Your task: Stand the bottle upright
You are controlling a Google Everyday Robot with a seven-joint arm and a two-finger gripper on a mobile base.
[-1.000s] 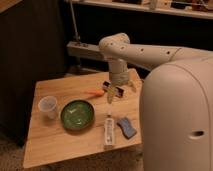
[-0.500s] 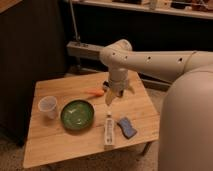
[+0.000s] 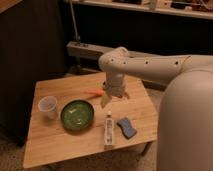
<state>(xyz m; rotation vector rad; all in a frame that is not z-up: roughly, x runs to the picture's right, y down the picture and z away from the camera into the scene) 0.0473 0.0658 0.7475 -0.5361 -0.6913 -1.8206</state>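
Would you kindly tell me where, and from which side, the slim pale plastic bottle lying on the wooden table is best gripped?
Probably across its mid-body, from above: the slim pale plastic bottle lies flat between the round green bowl and the blue rectangular block, leaving little room for a sideways approach. The hand hangs above the table just beyond its far end.

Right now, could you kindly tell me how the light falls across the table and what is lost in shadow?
Camera view: warm, fairly even light on the wooden table; the background behind it sinks into deep shadow; the pale bottle, lying flat, stands out against the wood; the end effector hangs lit over the table's far side, beyond the green bowl; no harsh glare anywhere.
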